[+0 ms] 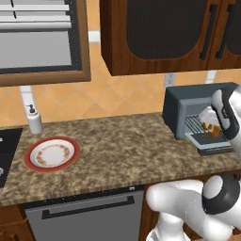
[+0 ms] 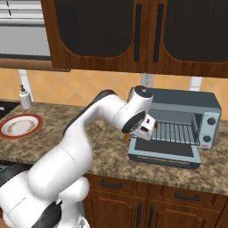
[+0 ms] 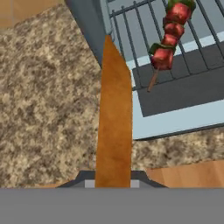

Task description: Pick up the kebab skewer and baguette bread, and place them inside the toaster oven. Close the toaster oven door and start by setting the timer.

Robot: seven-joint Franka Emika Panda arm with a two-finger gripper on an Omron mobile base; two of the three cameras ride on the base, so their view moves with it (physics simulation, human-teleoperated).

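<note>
My gripper (image 3: pixel 113 183) is shut on the baguette bread (image 3: pixel 114 131), a long golden-orange piece that points away from the hand toward the left front corner of the toaster oven (image 2: pixel 209 107). The toaster oven door (image 2: pixel 164 151) lies dropped open and flat on the counter. On the wire rack (image 3: pixel 140 43) inside rests the kebab skewer (image 3: pixel 170 33), its stick end reaching over the rack's front edge. In the right base view the gripper (image 2: pixel 133 133) hangs just left of the open door, with a bit of the baguette bread (image 2: pixel 127 136) showing beneath it.
A red-rimmed white plate (image 1: pixel 52 154) sits on the speckled stone counter (image 1: pixel 122 150) far to the left, with a soap dispenser (image 1: pixel 34 120) behind it by the wall. Dark wooden cabinets (image 2: pixel 133 35) hang above the oven. A dishwasher front (image 1: pixel 84 219) is below the counter.
</note>
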